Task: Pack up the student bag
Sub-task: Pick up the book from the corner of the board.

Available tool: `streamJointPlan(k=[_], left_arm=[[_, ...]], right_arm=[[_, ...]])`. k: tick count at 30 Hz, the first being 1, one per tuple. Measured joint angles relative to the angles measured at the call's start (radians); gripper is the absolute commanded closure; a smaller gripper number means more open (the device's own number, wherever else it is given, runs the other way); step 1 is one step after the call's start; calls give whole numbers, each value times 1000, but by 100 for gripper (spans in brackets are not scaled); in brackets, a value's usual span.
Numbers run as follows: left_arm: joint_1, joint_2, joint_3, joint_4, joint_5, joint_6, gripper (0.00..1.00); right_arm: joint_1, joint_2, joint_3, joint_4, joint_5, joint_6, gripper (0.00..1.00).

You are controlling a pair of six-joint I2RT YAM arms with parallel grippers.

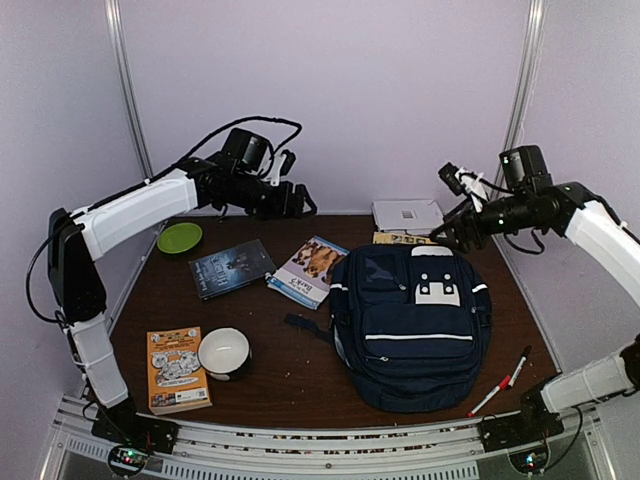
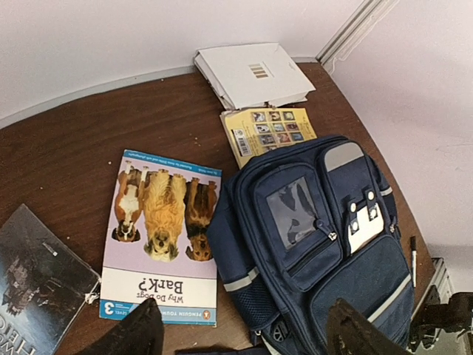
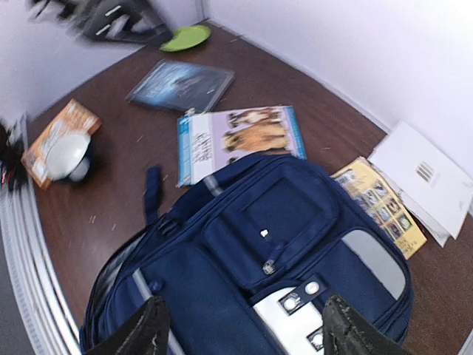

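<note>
Both pincers hang open and empty: my left pincer [image 2: 244, 316] above the dog book [image 2: 162, 237], the bag [image 1: 410, 325] lying on the tabletop [image 1: 300, 375] to its right, and my right pincer [image 3: 244, 307] directly over the bag's front pocket. Packing looks barely begun (I can't tell whether the main zip is open). Next I need that opening held wide before any book goes in.
</note>
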Motion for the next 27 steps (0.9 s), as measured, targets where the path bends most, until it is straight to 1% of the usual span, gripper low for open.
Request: streamJointPlan(k=[4,9,12,15,17,20,21,27], left_arm=[[-1,20,-2,42,32,-31,27],[-10,27,-44,94,76,-47,28],[-29,33,-57,111,103,-43,28],[-56,42,-57,125,129,-38,28],[-72,48,-57,134,143,-35,28],[-90,62,-57,137,156,-31,27],[-94,67,-57,137,161,-31,27],[-100,120,-41,125,150,-31,25]], right_arm=[[-141,262,165,142,35,191,24],[-255,544,351,236,95,363,25],[-303,694,463,239,137,431,26],[-344,834,573,237,142,501,26],[-367,923,643,234,130,547,25],[-396,1043,724,229,105,611,17],[-406,1086,756,224,91,636,16],[-436,1268,882,234,11,770,16]])
